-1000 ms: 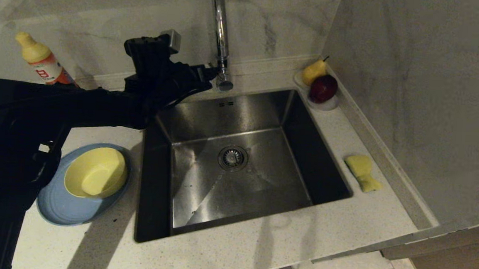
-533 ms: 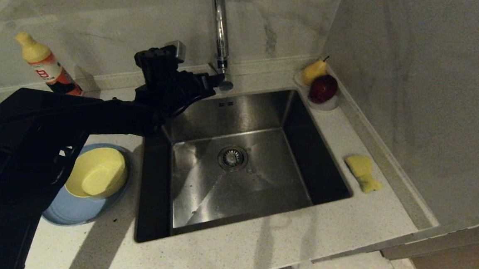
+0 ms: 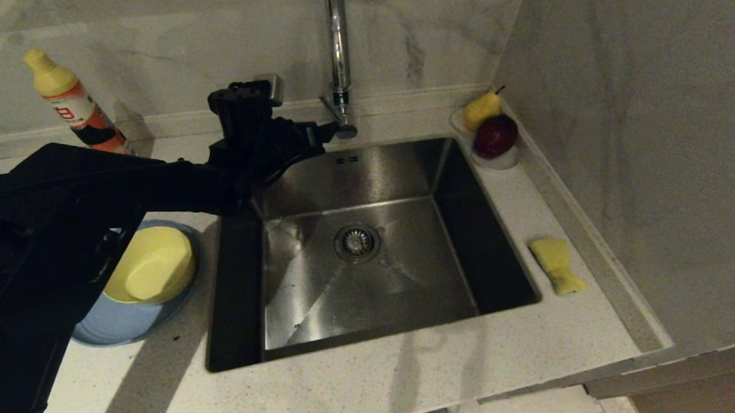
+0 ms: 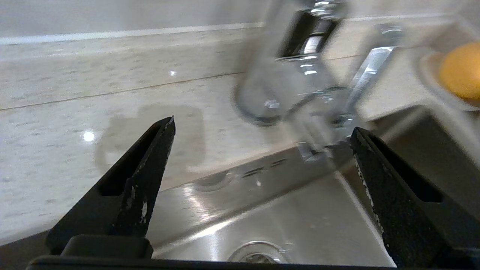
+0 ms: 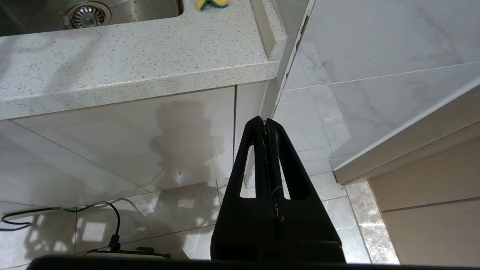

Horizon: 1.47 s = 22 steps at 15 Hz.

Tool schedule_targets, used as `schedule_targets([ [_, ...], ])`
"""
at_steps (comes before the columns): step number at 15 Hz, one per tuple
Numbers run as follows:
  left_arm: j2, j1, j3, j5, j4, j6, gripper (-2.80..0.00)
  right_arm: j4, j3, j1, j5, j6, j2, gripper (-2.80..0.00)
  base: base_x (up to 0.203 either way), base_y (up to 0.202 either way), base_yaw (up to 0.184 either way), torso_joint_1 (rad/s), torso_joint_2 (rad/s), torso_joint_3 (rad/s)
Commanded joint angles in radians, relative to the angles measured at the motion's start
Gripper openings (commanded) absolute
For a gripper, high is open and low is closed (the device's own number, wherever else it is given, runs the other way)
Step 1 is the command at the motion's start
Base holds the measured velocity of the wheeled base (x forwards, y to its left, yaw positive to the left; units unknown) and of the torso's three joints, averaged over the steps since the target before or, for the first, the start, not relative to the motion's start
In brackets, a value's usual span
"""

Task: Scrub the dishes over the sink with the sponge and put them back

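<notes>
Speckled white countertop [image 3: 356, 384] runs along a marble wall, with the sink [image 3: 364, 257] set into it and the chrome tap [image 3: 335, 51] rising at its far edge. I have the left gripper [image 4: 262, 125] over the sink's far-left corner, right by the tap base, jaws spread wide apart and holding nothing; the tap handle looks blurred between the fingertips, and I can't tell if anything touches. In the head view the left gripper [image 3: 311, 136] reaches out from the dark arm on the left.

Left of the sink sits the slate-blue plate [image 3: 118, 322], partly hidden by my arm, with the pale-yellow bowl [image 3: 153, 263] resting tilted on it. I see no teal bowl in any view. The sponge [image 3: 556, 264] lies on the counter right of the sink, well apart from the gripper.

At the far-right corner a small white dish [image 3: 501, 160] holds a pear [image 3: 480, 109] and a dark red fruit [image 3: 495, 136]. A yellow-capped bottle [image 3: 71, 102] stands far left against the wall.

The right gripper [image 5: 267, 123] hangs out past the counter's front edge, pointing at the floor tiles [image 5: 187, 217], jaws pressed together, empty.
</notes>
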<state>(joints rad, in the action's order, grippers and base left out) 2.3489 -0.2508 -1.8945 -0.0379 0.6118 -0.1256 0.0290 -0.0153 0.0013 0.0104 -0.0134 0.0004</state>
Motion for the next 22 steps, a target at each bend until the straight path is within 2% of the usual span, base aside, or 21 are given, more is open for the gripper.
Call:
schedule_targets([
  [1, 0.007, 0.015, 0.0, 0.0, 0.005, 0.001, 0.0, 0.0, 0.0, 0.0, 0.0, 0.0, -0.002, -2.8, 0.0, 0.0, 0.0, 0.0, 0.0, 0.0],
  [6, -0.005, 0.028, 0.002, -0.011, 0.004, -0.007, 0.0, 0.0, 0.0, 0.0, 0.0, 0.0, -0.002, -2.8, 0.0, 0.0, 0.0, 0.0, 0.0, 0.0],
  [10, -0.09, 0.01, 0.01, -0.014, -0.028, -0.068, 0.0, 0.0, 0.0, 0.0, 0.0, 0.0, -0.002, -2.8, 0.0, 0.0, 0.0, 0.0, 0.0, 0.0],
  [15, -0.21, -0.008, 0.028, -0.011, -0.184, -0.12, 0.0, 0.0, 0.0, 0.0, 0.0, 0.0, -0.002, -2.8, 0.0, 0.0, 0.0, 0.0, 0.0, 0.0],
  [17, -0.29, -0.017, 0.059, -0.009, -0.306, -0.122, 0.0, 0.0, 0.0, 0.0, 0.0, 0.0, -0.002, -2.8, 0.0, 0.0, 0.0, 0.0, 0.0, 0.0],
  [19, -0.381, -0.045, 0.089, -0.012, -0.499, -0.115, 0.0, 0.0, 0.0, 0.0, 0.0, 0.0, -0.002, -2.8, 0.0, 0.0, 0.0, 0.0, 0.0, 0.0],
  [20, -0.402, -0.066, 0.101, -0.013, -0.542, -0.112, 0.0, 0.0, 0.0, 0.0, 0.0, 0.0, -0.002, -2.8, 0.0, 0.0, 0.0, 0.0, 0.0, 0.0],
  [22, -0.42, -0.081, 0.163, -0.014, -0.511, -0.115, 0.0, 0.0, 0.0, 0.0, 0.0, 0.0, -0.002, -2.8, 0.0, 0.0, 0.0, 0.0, 0.0, 0.0],
])
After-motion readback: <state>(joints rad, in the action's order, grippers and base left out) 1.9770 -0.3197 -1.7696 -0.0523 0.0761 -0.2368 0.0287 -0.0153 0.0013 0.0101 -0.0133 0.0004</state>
